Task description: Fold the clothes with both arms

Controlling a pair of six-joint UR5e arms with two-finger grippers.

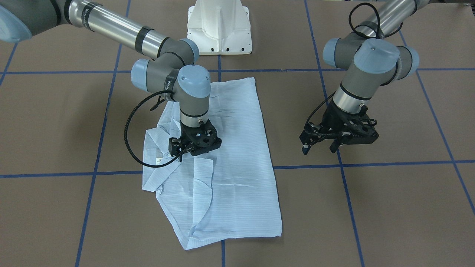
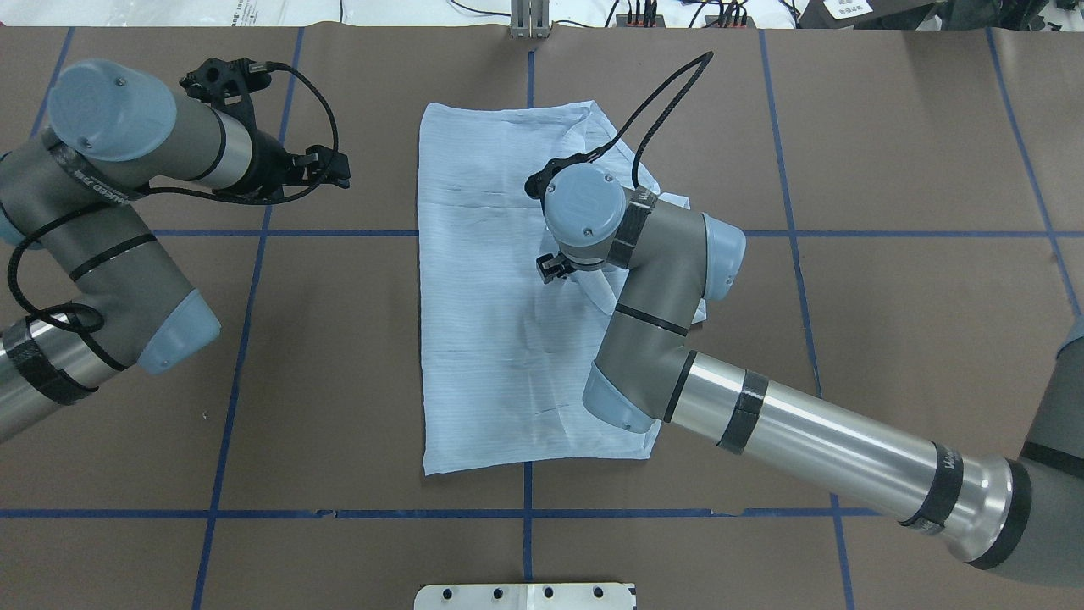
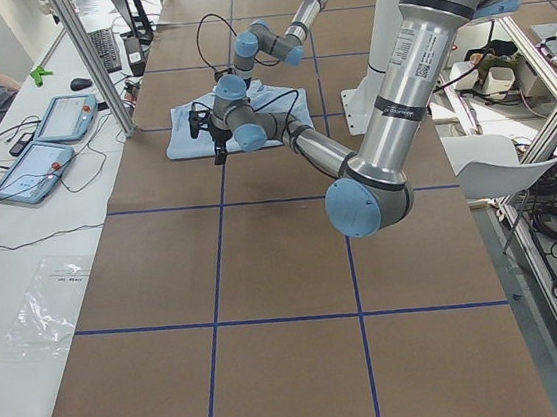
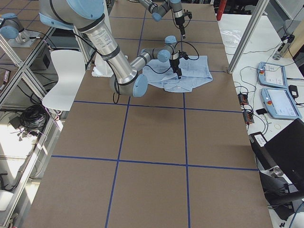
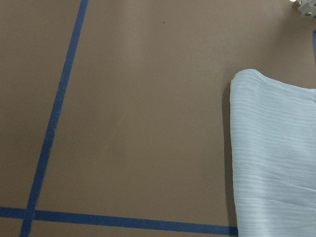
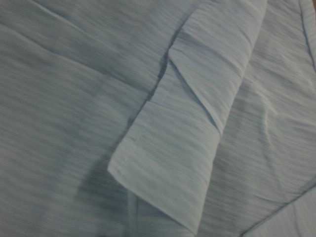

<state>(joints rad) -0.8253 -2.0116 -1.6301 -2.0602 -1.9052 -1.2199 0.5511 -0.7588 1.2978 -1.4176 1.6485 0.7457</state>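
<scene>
The shirt point(image 1: 237, 148) is lying flat in the middle of the table point(image 1: 389, 207), folded lengthwise into a long panel. Its collar point(image 1: 154, 148) and a loose sleeve cuff point(image 6: 168, 168) are bunching along the edge on the robot's right side. The right gripper point(image 1: 185, 151) is hanging low over that collar area, close against the cloth. The wrist is hiding most of its jaws, so I cannot tell whether they are pinching fabric or standing apart. The left gripper point(image 1: 320, 147) is hovering over bare table well clear of the shirt, its fingers spread wide and carrying nothing. The main risk is coming from this imbalance: with only one arm working the thin cloth, nothing is pinning the opposite edge, so any pull is likely dragging the whole panel sideways rather than folding it. A pinch catching only the top layer would be peeling the tucked sleeve back out. The black cable loop point(image 1: 128, 126) is also arching out above the cloth and could be snagging it as the wrist moves.
</scene>
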